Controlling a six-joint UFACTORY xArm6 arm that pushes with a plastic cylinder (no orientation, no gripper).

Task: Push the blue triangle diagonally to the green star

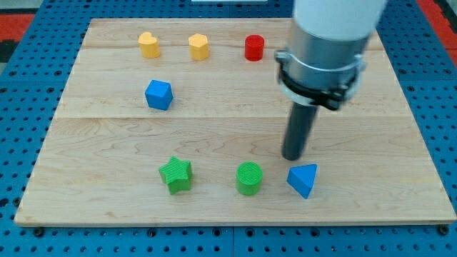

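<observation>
The blue triangle (303,179) lies near the view's bottom, right of centre. The green star (176,174) lies to its left, with a green cylinder (249,178) between the two. My tip (293,155) rests on the board just above and slightly left of the blue triangle, close to its upper corner; I cannot tell whether it touches it.
A blue cube (158,94) sits at the left middle. A yellow heart-like block (148,44), a yellow hexagon (199,46) and a red cylinder (254,48) line the top of the wooden board (107,143). The arm's grey body covers the top right.
</observation>
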